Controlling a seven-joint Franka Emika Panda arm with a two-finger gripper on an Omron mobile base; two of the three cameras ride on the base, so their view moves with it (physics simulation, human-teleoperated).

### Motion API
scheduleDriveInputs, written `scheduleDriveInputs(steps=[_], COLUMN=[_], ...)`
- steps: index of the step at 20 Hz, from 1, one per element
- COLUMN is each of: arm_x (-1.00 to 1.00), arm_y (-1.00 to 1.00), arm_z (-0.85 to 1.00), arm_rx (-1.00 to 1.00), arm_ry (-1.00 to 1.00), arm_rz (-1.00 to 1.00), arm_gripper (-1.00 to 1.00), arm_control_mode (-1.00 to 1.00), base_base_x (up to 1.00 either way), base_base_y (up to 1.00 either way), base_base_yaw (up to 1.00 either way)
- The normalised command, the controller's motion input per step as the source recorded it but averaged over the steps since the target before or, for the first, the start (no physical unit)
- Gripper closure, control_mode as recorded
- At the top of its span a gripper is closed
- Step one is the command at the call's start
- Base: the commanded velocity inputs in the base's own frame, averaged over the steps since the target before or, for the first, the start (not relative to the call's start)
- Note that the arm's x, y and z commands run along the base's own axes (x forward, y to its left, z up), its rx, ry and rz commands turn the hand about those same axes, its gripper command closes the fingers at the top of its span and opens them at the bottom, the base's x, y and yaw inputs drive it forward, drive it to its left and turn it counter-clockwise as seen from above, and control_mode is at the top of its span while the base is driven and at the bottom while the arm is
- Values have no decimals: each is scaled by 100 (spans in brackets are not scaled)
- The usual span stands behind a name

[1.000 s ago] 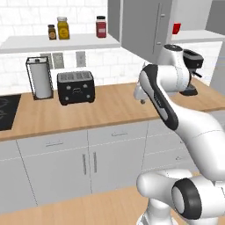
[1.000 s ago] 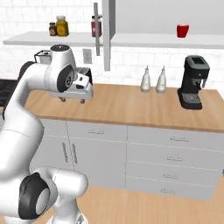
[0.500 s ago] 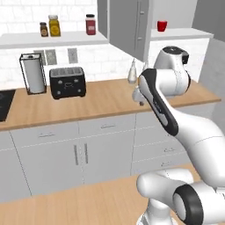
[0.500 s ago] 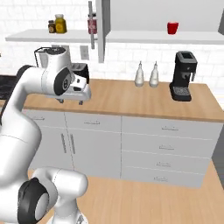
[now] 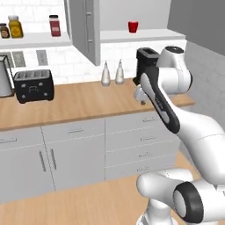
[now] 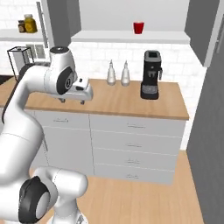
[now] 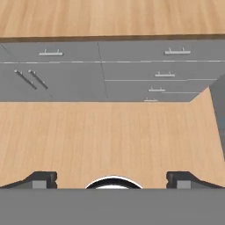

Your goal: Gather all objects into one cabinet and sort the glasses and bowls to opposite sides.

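Observation:
A red cup (image 5: 132,27) (image 6: 138,27), one of the glasses, stands alone on the white shelf board (image 5: 145,35) (image 6: 131,36) of the wall cabinet. The cabinet's tall grey door (image 5: 84,28) (image 6: 56,19) hangs open to the cup's left. My gripper (image 5: 141,102) (image 6: 72,100) hovers over the floor in front of the counter, well below the cup, pointing down. In the hand view my gripper (image 7: 112,178) is open with nothing between its fingertips (image 7: 44,178), above the wooden floor and grey drawer fronts. The bowls are out of view.
A black coffee machine (image 6: 151,74) (image 5: 144,59) and two pale bottles (image 6: 118,73) (image 5: 112,73) stand at the back of the wooden counter (image 6: 131,103). A toaster (image 5: 34,85) sits further left. Jars (image 5: 15,26) and a red jar (image 5: 54,25) are on the left shelf. A dark wall (image 6: 210,131) closes the right.
The whole picture has shifted: the base has driven right along the counter, so toaster and jars slid left and the cup's shelf came to the middle. The gripper stayed open.

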Motion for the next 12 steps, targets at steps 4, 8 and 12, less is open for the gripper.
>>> scheduleDriveInputs(steps=[4, 8, 12], arm_x=[0, 0, 0], arm_y=[0, 0, 0], arm_z=[0, 0, 0], arm_rx=[0, 0, 0], arm_ry=[0, 0, 0], arm_rz=[0, 0, 0], arm_gripper=[-100, -100, -100], arm_control_mode=[100, 100, 100], base_base_x=[81, 96, 100], base_base_y=[-38, -71, -33], base_base_yaw=[0, 0, 0])
